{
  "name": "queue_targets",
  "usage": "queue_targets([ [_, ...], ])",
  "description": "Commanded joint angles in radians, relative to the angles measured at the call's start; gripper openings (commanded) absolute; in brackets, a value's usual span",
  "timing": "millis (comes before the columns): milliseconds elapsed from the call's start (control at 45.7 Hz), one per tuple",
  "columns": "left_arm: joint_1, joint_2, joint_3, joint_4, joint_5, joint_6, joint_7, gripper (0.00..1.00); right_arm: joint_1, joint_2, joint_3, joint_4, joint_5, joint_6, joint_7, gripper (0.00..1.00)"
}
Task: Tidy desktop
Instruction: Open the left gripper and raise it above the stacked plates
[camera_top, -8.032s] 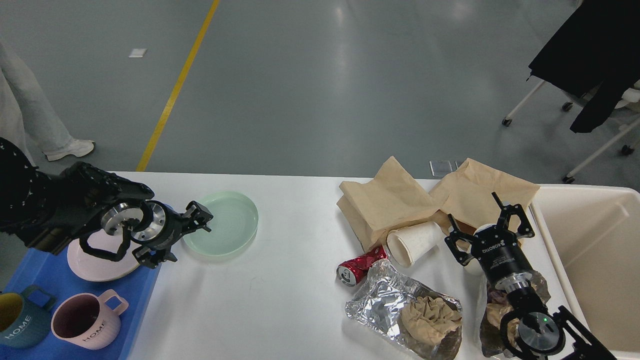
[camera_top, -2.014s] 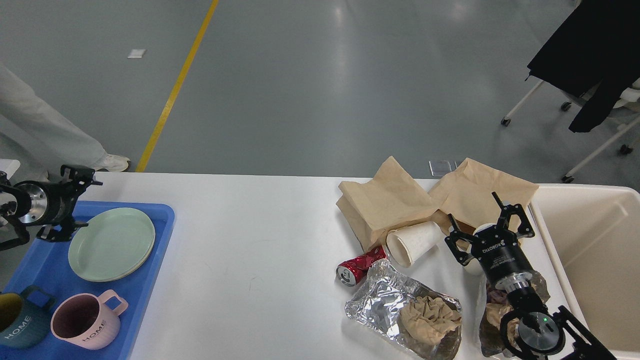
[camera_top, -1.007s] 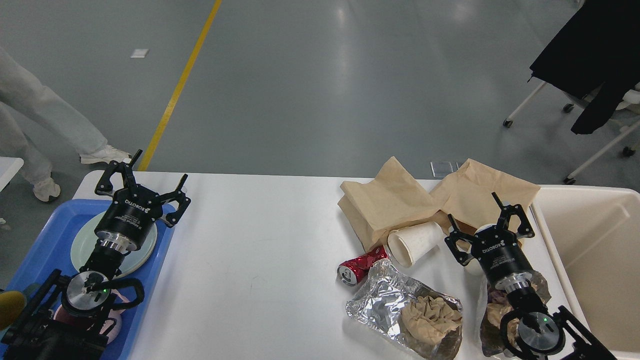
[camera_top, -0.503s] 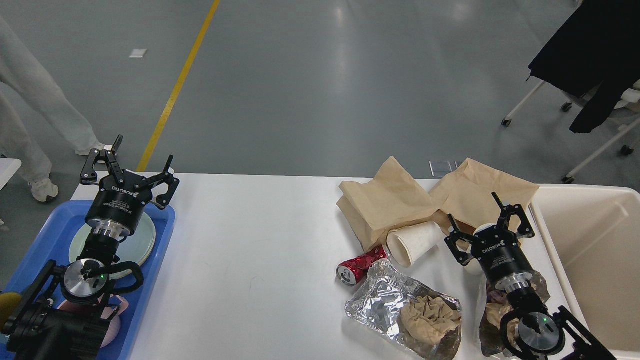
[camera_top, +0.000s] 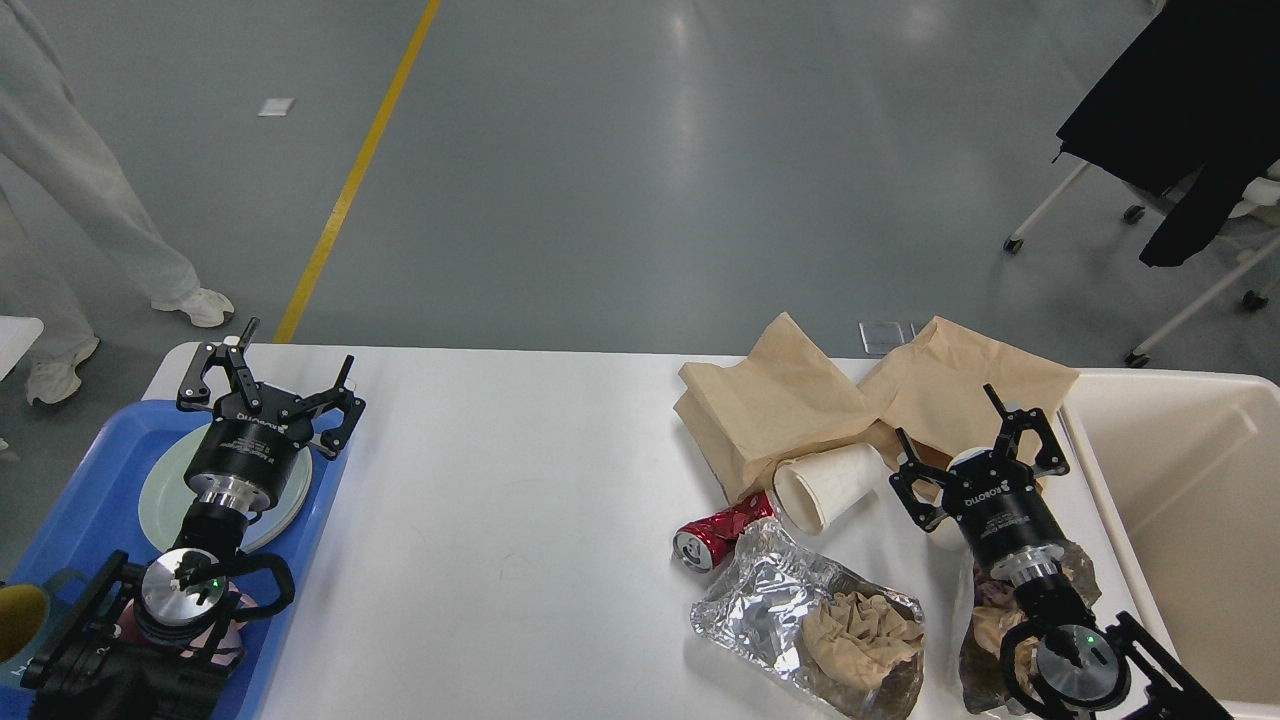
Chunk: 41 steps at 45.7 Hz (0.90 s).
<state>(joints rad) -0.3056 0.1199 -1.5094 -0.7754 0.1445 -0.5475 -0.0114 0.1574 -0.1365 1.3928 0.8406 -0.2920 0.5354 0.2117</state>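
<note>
Desktop (camera_top: 500, 520) spans frame w/ L gripper (camera_top: 268, 375) spread wide, empty, above plate (camera_top: 160, 490) in blue tray (camera_top: 80, 510), R gripper (camera_top: 975, 440) also wide, empty, over bag (camera_top: 800, 400) & cup (camera_top: 825, 485) nr bin (camera_top: 1190, 520).

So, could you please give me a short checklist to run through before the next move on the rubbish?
1. Left gripper open, empty: ok.
2. Right gripper open, empty: ok.
3. Green plate in blue tray: ok.
4. Cream bin has room: ok.
5. Desktop free of rubbish: not ok; white paper cup, red can, foil wrapper, brown paper bags remain.
6. What lies under the right wrist: cannot tell.
</note>
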Motion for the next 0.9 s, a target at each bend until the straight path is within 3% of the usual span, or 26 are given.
queue_targets([
  [0,-0.001,-0.002,0.0,0.062,0.01,-0.097,0.001,0.96,-0.001,0.0,0.0,0.0,0.001,0.0,0.0,1.0],
  [175,-0.001,-0.009,0.001,0.07,0.003,-0.121,-0.045,0.96,-0.001,0.0,0.0,-0.002,-0.001,0.0,0.0,1.0],
  [875,-0.001,-0.009,0.0,0.07,-0.003,-0.123,-0.058,0.97,0.001,0.0,0.0,0.0,0.001,0.0,0.0,1.0],
])
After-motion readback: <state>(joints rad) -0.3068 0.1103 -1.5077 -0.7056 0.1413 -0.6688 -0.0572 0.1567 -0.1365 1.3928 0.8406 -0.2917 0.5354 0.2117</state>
